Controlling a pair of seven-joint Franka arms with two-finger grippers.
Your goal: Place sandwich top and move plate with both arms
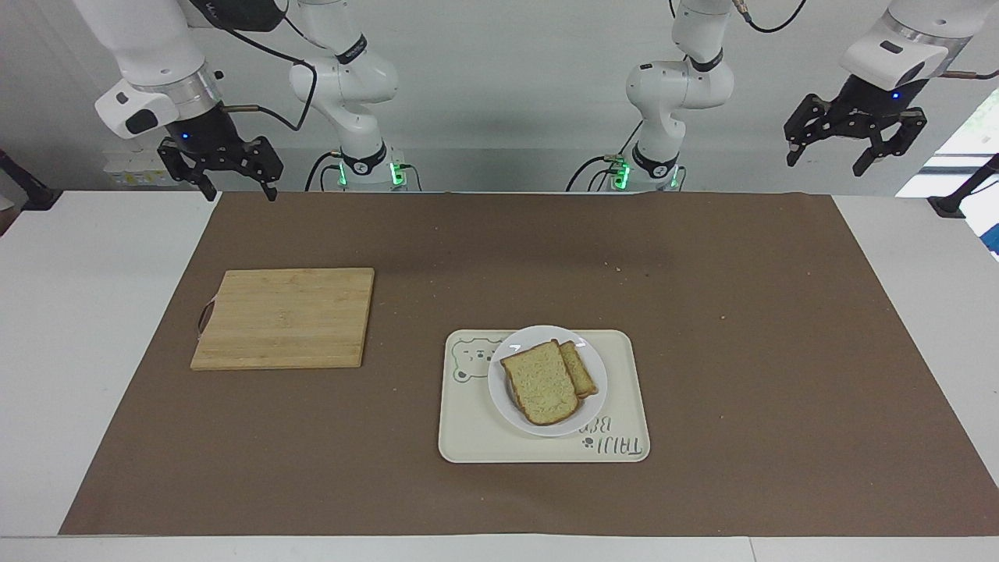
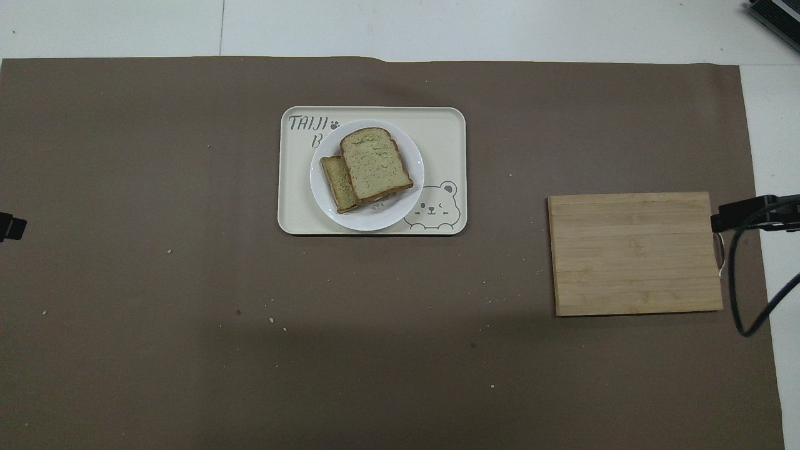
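The sandwich top (image 1: 540, 382) lies on the small white plate (image 1: 546, 336), partly over a second slice (image 1: 581, 368) that peeks out beside it. In the overhead view the sandwich top (image 2: 375, 164) covers about a third of the plate (image 2: 381, 220). My left gripper (image 1: 825, 164) hangs open and empty, high over the table's edge at the left arm's end. My right gripper (image 1: 240, 191) hangs open and empty over the mat's edge nearest the robots, at the right arm's end. Both are far from the plate. Only the grippers' tips show in the overhead view.
The plate sits on a cream rectangular tray with a bear drawing (image 1: 476, 437), mid-table on a brown mat. A wooden cutting board (image 1: 285, 318) lies toward the right arm's end, nearer the robots than the tray. Crumbs dot the mat.
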